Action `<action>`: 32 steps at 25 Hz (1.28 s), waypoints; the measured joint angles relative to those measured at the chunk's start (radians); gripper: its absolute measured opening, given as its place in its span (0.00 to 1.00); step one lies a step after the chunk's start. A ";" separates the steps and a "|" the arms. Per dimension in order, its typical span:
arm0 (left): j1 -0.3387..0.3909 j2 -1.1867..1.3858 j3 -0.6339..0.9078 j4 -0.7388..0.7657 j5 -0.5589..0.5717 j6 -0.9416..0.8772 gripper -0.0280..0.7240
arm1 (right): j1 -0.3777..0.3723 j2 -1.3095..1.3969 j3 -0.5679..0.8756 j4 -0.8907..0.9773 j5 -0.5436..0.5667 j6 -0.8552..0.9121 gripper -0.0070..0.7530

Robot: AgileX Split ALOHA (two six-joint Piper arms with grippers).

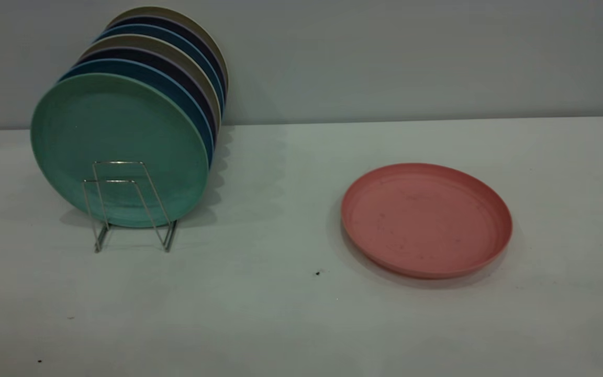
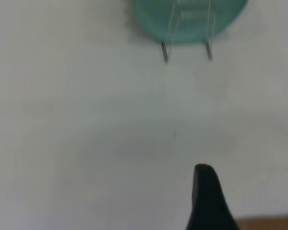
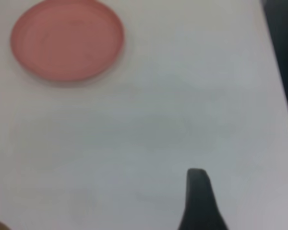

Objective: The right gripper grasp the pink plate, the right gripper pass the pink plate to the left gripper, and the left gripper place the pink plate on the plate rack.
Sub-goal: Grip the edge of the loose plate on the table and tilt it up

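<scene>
On the table: the pink plate (image 1: 426, 219) lay flat, well apart from the plate rack (image 1: 129, 204).
Rack: its front loops stood free before a mint-green plate (image 1: 118, 146).
Grippers: the right gripper (image 3: 198, 201) and left gripper (image 2: 206, 199) each showed one finger; spread or pressed together, nobody could tell.
Progress: nothing grasped; everything remained.

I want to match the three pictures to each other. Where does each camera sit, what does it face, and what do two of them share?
Exterior view: slanting down at the table, facing the plate rack and the pink plate; no arm shows.
Left wrist view: above the table, facing the rack's front; one dark finger of the left gripper shows.
Right wrist view: above the table, facing the pink plate; one dark finger of the right gripper shows.
Shared: the mint-green plate appears in the exterior and left wrist views.
</scene>
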 joint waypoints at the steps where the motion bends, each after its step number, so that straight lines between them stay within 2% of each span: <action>1: 0.000 0.034 -0.014 0.005 -0.032 -0.001 0.71 | 0.000 0.041 -0.010 0.006 -0.023 -0.002 0.69; 8: 0.000 0.401 -0.145 0.018 -0.192 0.036 0.85 | 0.000 0.378 -0.088 0.026 -0.220 -0.010 0.77; 14: 0.000 0.728 -0.264 -0.054 -0.292 0.095 0.83 | 0.000 0.690 -0.127 0.127 -0.405 -0.061 0.77; 18: 0.000 0.936 -0.344 -0.122 -0.316 0.165 0.79 | 0.000 0.895 -0.138 0.297 -0.535 -0.182 0.77; 22: 0.000 1.115 -0.411 -0.278 -0.359 0.317 0.79 | 0.000 1.099 -0.148 0.471 -0.624 -0.344 0.77; 27: -0.003 1.286 -0.461 -0.563 -0.399 0.577 0.79 | 0.000 1.345 -0.211 0.699 -0.651 -0.528 0.77; 32: -0.065 1.431 -0.487 -0.813 -0.420 0.821 0.79 | -0.016 1.576 -0.340 0.887 -0.651 -0.711 0.75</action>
